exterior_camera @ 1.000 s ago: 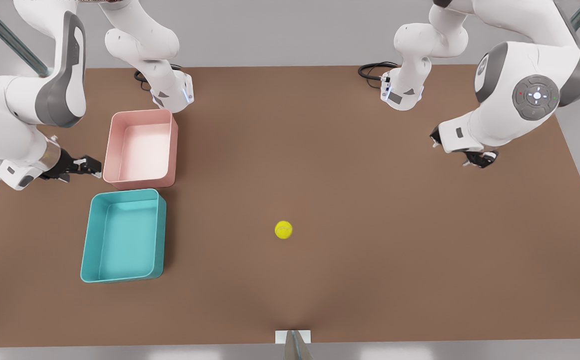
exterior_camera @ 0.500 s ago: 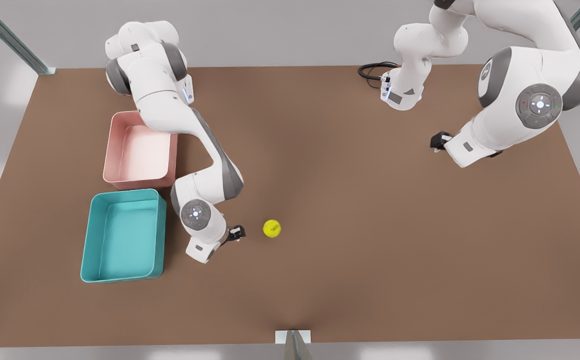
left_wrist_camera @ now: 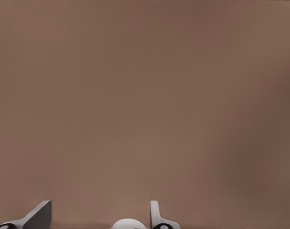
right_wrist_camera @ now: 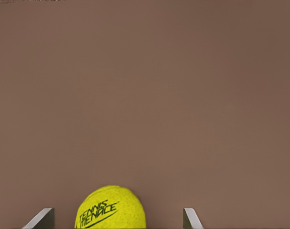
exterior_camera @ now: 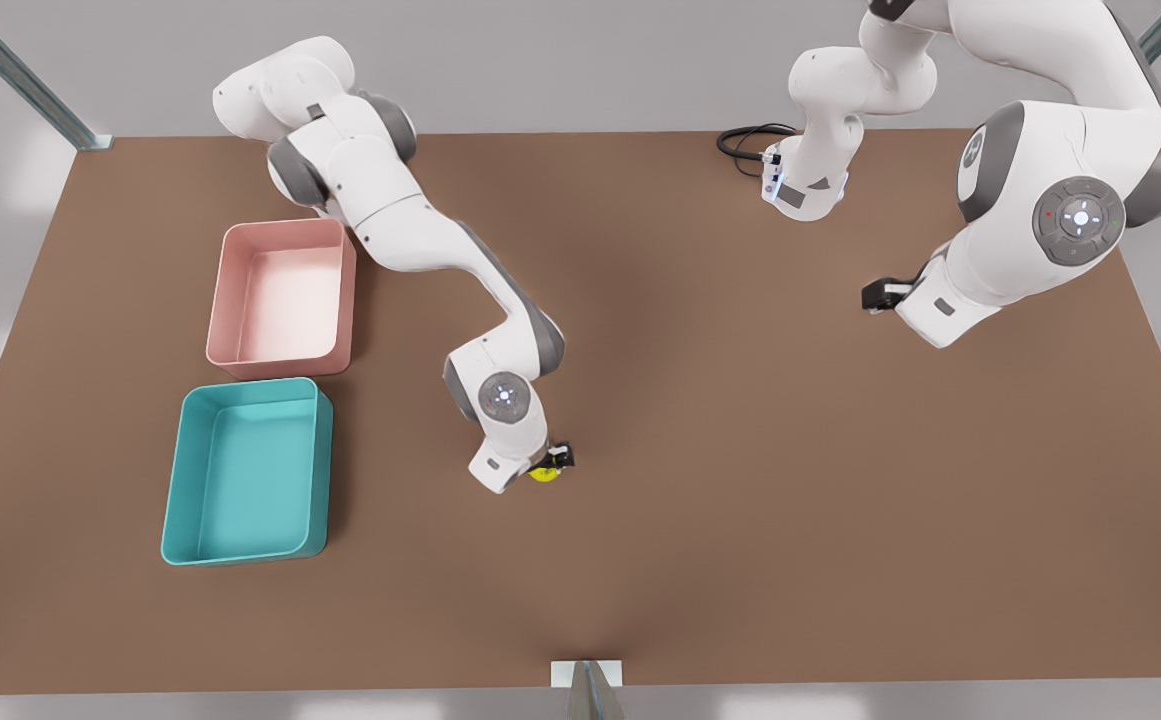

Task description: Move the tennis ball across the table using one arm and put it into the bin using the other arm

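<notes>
In the front view we see the tennis ball [exterior_camera: 543, 473] on the table [exterior_camera: 740, 480] near its middle, well apart from the teal bin [exterior_camera: 245, 472] and the pink tray [exterior_camera: 283, 297] on the front view's left. The right gripper [exterior_camera: 552, 462] sits right over the ball. The left gripper [exterior_camera: 878, 295] waits above the table on the front view's right.

In the left wrist view we see bare table past the left gripper's [left_wrist_camera: 99, 214] spread fingers.

In the right wrist view the ball lies between the right gripper's [right_wrist_camera: 118, 218] parted fingers [right_wrist_camera: 43, 217], neither one touching it.
</notes>
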